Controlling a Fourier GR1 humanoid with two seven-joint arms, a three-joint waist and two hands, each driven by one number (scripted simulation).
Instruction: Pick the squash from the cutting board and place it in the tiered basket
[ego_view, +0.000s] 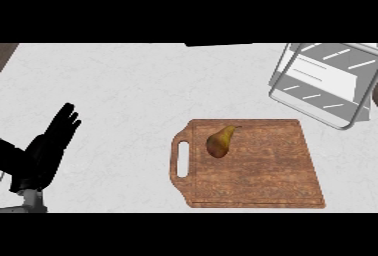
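Since the squash (220, 141) lies on the cutting board (258, 170), near the handle end, no part of the job looks done yet. It must be picked up and carried to the tiered basket (325, 85), which stands just past the board's far right corner and looks empty. The left robot hand (52, 145) rests spread open on the worktop (125, 90), well left of the board. The right robot hand is out of sight.

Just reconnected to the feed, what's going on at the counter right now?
Nothing is being handled yet. The squash lies untouched on the wooden cutting board, near its handle end. The tiered basket stands at the counter's far right, beyond the board. The left hand rests open at the view's left edge, fingers up. The right hand is not in view.
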